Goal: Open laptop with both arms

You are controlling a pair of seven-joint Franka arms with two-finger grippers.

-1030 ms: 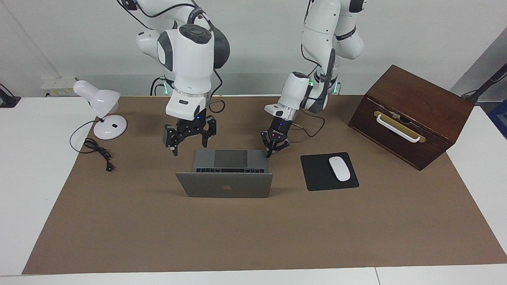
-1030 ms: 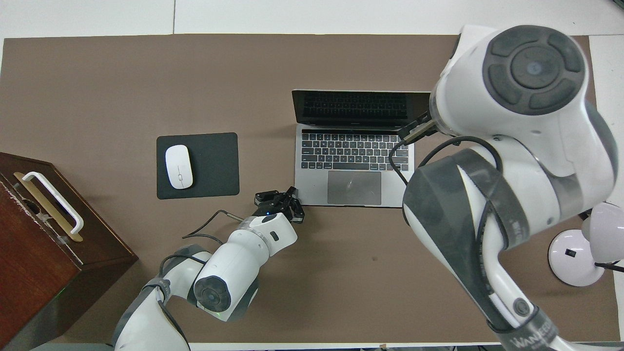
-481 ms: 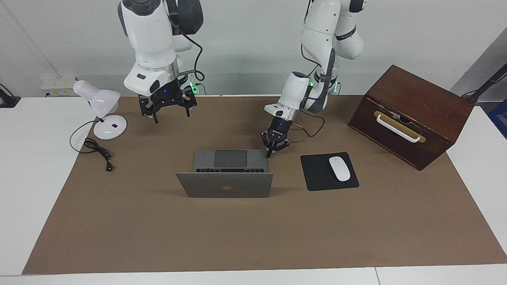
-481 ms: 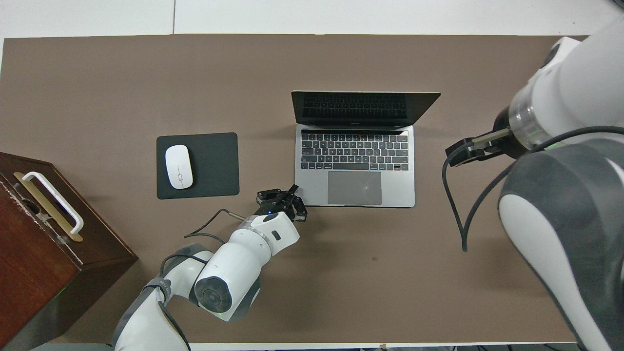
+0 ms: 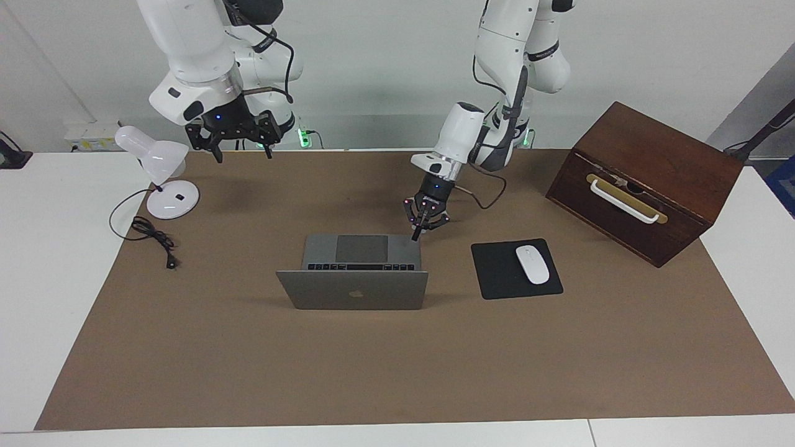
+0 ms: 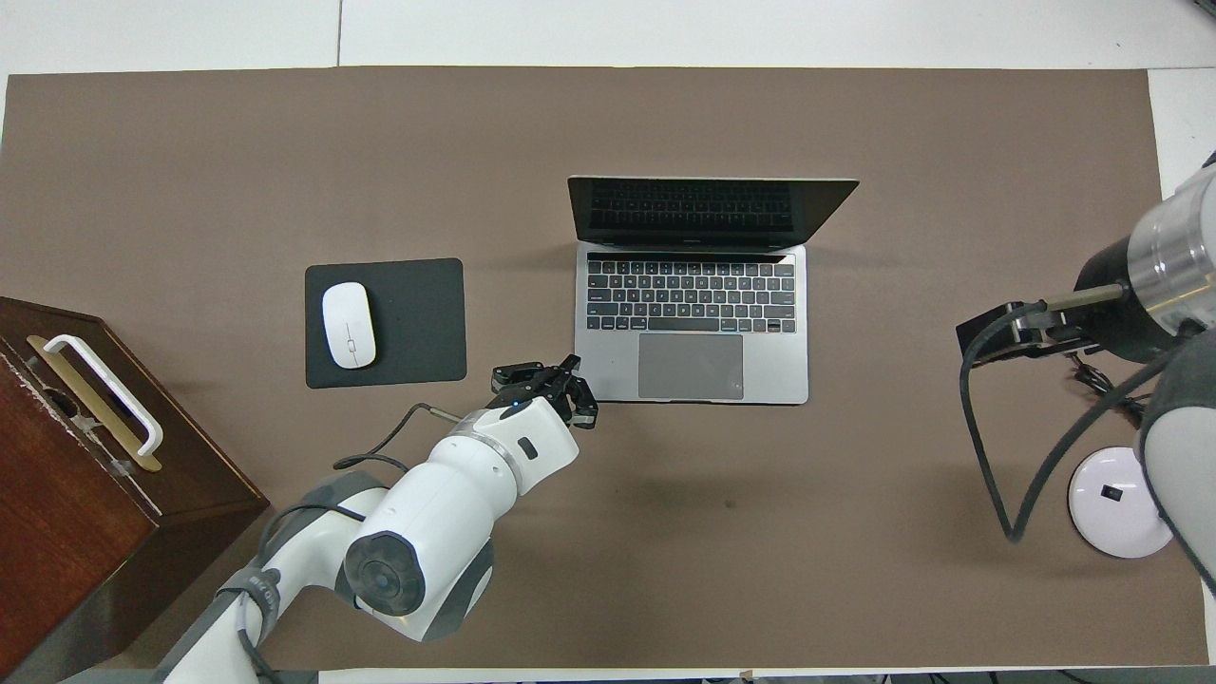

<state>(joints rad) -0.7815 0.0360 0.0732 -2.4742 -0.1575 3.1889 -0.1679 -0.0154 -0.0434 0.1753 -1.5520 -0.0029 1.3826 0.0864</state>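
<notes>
The silver-grey laptop (image 5: 354,293) stands open in the middle of the brown mat, its lid upright with the logo side turned away from the robots. Its black keys and grey trackpad (image 6: 690,366) show in the overhead view. My left gripper (image 5: 415,236) is shut with nothing in it. Its tip is at the corner of the laptop's base (image 6: 608,380) that is nearest the robots, toward the left arm's end. Whether it touches the base I cannot tell. My right gripper (image 5: 242,151) hangs open and empty, high over the mat beside the lamp.
A white desk lamp (image 5: 163,180) and its black cable (image 5: 152,236) sit at the right arm's end. A black mouse pad (image 5: 497,273) with a white mouse (image 5: 532,264) lies beside the laptop. A dark wooden box (image 5: 646,180) with a white handle stands at the left arm's end.
The right arm has risen and swung away from the laptop toward the lamp. The left gripper has lifted slightly at the laptop's corner. The lid has not moved.
</notes>
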